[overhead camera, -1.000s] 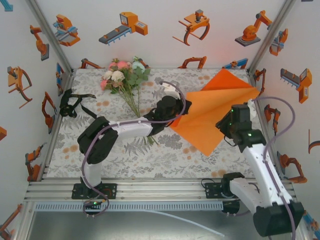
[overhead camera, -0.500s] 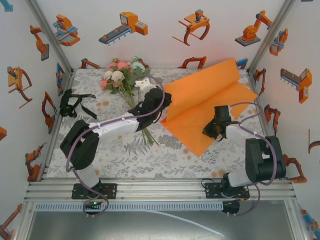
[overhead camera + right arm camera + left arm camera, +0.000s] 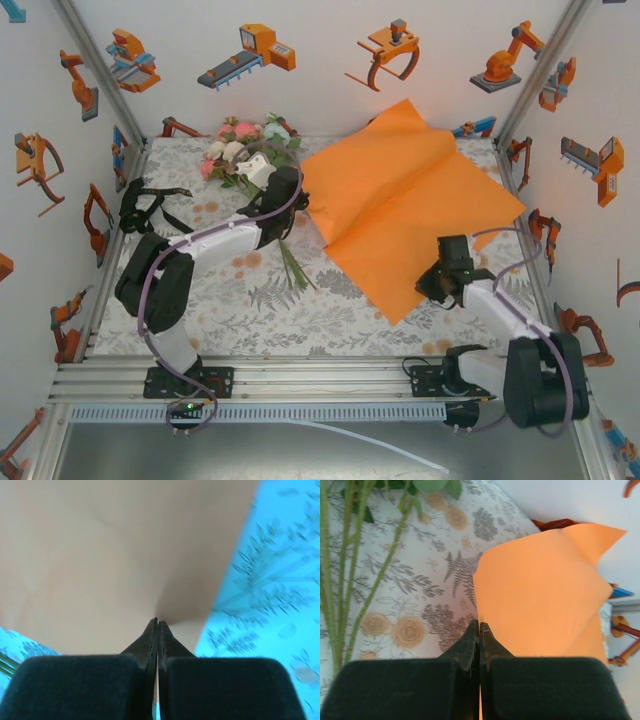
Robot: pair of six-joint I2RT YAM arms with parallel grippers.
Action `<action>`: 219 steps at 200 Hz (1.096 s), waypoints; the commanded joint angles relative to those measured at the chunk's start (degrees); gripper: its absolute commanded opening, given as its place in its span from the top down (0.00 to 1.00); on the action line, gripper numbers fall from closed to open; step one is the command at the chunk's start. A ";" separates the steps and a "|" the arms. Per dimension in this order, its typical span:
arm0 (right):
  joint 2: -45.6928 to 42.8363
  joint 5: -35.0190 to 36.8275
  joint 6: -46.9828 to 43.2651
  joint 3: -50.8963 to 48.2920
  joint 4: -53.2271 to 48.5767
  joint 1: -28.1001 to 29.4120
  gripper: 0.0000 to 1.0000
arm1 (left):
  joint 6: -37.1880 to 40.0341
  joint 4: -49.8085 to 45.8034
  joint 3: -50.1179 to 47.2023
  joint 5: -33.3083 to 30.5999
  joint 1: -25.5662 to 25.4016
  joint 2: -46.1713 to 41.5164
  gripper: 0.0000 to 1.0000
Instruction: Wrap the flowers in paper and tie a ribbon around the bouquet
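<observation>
Paper (image 3: 400,200) pinched by left hand (image 3: 479,627) lies beside flowers (image 3: 245,145).

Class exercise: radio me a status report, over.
Left gripper shut on paper edge. Right gripper shut over paper, empty. Flowers beside it, unwrapped. Ribbon lying apart.

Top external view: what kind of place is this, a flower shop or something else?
Probably a robot test booth, not a shop: white walls printed with orange robot pictures, an aluminium frame, and a leaf-print tablecloth under the flowers and orange paper.
</observation>
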 commanded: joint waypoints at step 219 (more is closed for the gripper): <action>13.15 -7.15 0.67 5.12 1.38 1.01 0.84 | 36.65 -6.73 15.57 20.63 -5.59 13.49 0.24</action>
